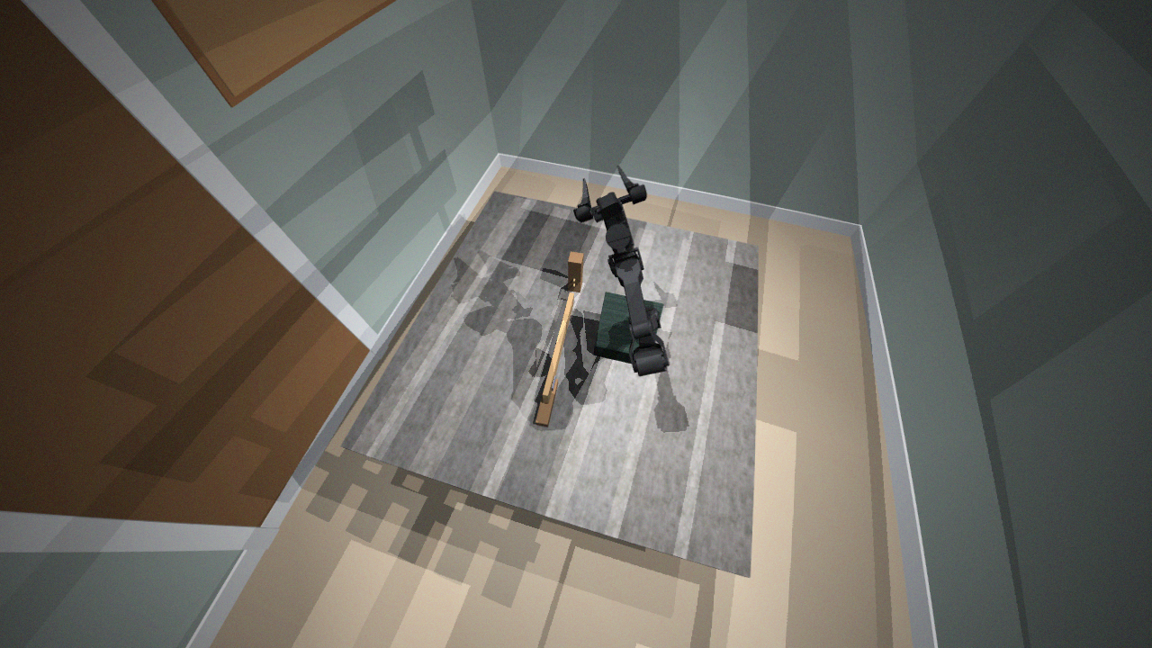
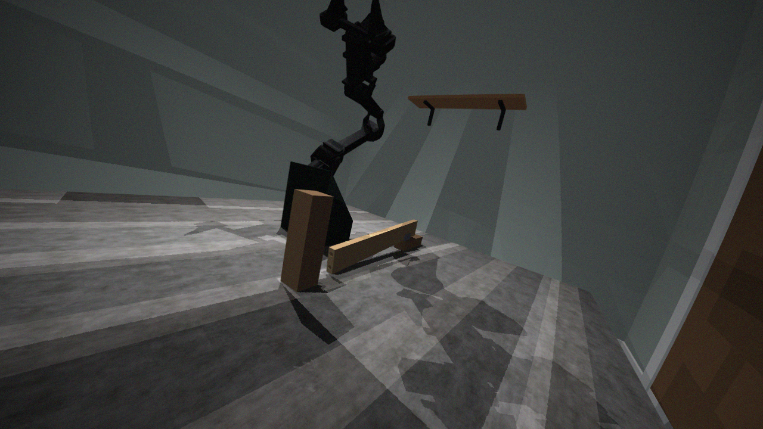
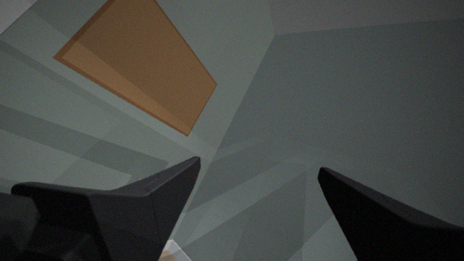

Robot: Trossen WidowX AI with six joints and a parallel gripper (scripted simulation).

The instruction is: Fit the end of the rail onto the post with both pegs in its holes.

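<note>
The long wooden rail (image 1: 558, 345) (image 2: 362, 248) slopes down from the low footboard block (image 1: 543, 416) (image 2: 411, 243), its far end raised at the bracket (image 2: 407, 236). Its near end is down at the table, a small gap short of the upright post (image 1: 575, 270) (image 2: 307, 239). Two holes show in that end in the exterior view. The pegs (image 1: 573, 283) show as small bright spots low on the post, outside the rail. My gripper (image 1: 601, 174) (image 2: 356, 1) (image 3: 257, 167) is open and empty, pointing upward high above the table, well away from the rail.
The dark green base block (image 1: 614, 326) (image 2: 341, 213) of the arm stands beside the rail. All of it rests on the grey striped table top (image 1: 644, 483) (image 2: 480, 373). A wooden shelf (image 2: 469, 101) hangs on the wall in the exterior view. An orange-brown panel (image 3: 145, 65) shows in the wrist view.
</note>
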